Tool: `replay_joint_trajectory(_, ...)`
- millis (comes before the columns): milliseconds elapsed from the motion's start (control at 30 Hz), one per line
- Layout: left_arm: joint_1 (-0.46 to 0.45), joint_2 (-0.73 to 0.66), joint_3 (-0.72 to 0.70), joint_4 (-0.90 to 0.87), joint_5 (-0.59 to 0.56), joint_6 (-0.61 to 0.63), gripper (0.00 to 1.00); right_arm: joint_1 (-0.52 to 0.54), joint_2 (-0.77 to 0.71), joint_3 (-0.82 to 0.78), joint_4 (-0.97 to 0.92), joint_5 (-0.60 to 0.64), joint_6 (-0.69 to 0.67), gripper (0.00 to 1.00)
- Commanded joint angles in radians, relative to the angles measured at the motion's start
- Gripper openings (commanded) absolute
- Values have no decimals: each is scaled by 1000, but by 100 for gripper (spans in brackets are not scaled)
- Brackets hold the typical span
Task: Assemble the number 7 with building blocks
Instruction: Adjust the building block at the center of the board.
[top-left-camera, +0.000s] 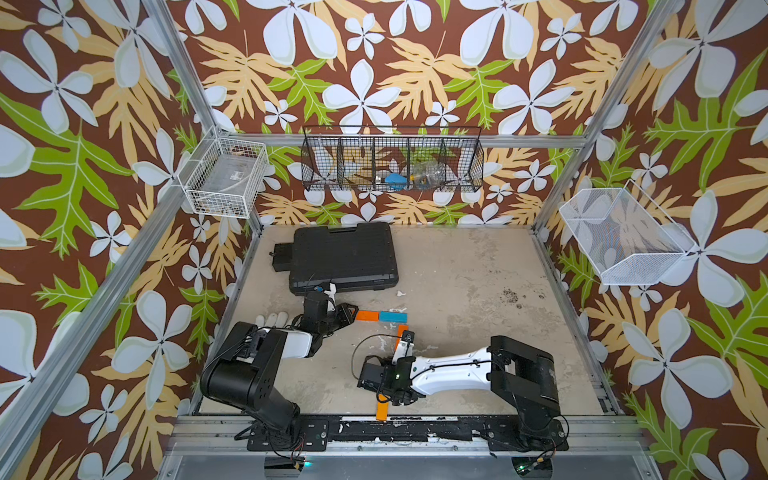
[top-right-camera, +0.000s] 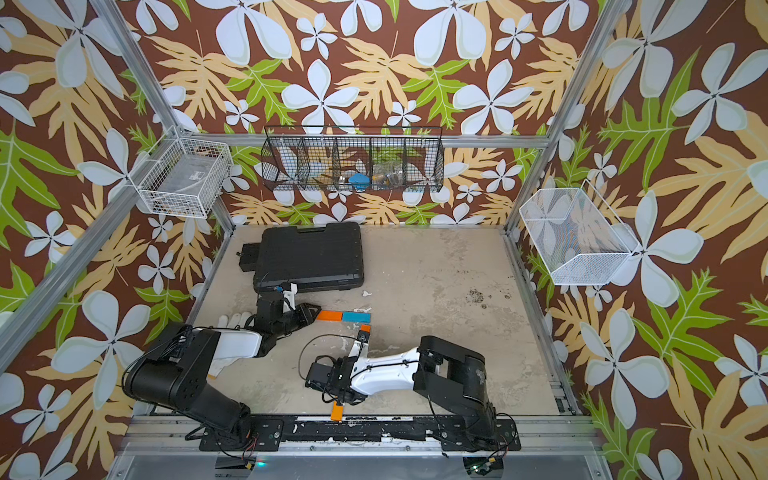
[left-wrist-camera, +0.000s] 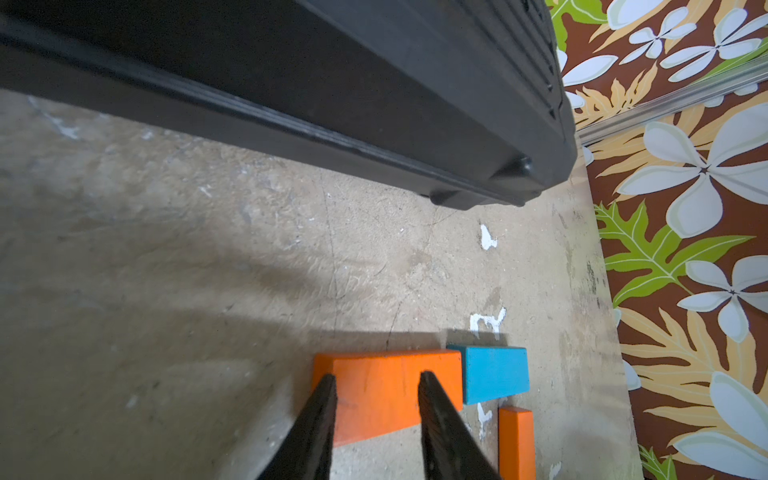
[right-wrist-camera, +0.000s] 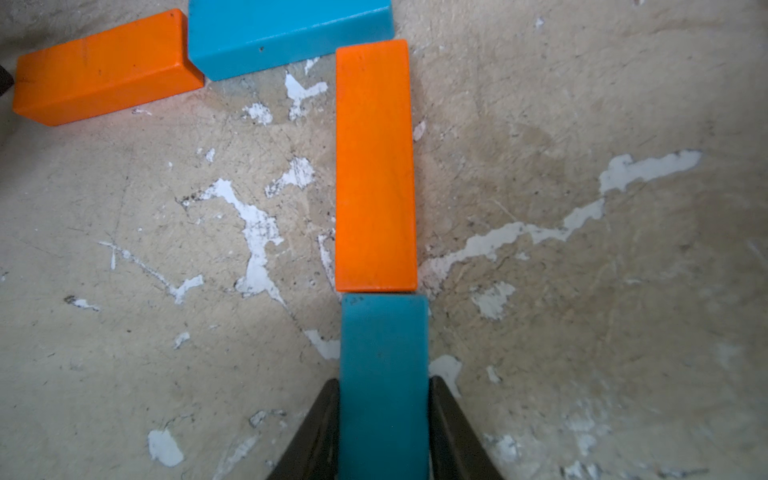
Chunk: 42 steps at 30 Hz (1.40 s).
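While your right gripper (right-wrist-camera: 383, 380) clamps a smooth sky-blue bar (right-wrist-camera: 384, 332) abutting an orange bar (right-wrist-camera: 375, 166) ahead, your left gripper (left-wrist-camera: 377, 376) gapes over a second orange bar (left-wrist-camera: 386, 361)

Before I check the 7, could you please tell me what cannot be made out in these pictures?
Stem's blue bar: under the right arm in both top views; one end cut off by the right wrist view's edge.
Bottom orange bar: in both top views, that arm's wrist hides its joint with the blue bar.
Left gripper: left wrist view cannot show whether it touches the top orange bar.
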Motion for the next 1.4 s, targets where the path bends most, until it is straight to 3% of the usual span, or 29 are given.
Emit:
replay_joint_trajectory(0,4,0,5,21,10,1,37,-1,-10,-5,4,-26,-29,43)
replay_joint_trajectory(133,4,0,5,23,16,4,37,1,-29,-25,66,-45,-71,53)
replay_joint_trajectory(333,4,2,5,25,20,4,37,16,-27,0,46,-33,-99,56)
replay_joint_trajectory(567,5,9,5,32,28,2,36,153,-71,217,-249,215,-66,56)
replay_joint_trajectory(700,5,11,7,34,35,2,36,172,-42,287,-352,223,-41,56)
replay_joint_trajectory(867,4,15,8,35,39,2,36,173,-5,223,-243,172,-55,55)
replay_joint_trajectory(1133,5,23,11,38,48,2,36,131,31,200,-282,203,5,58)
replay_joint_trajectory(1367,6,30,13,38,51,2,36,57,4,66,-33,98,-109,56)
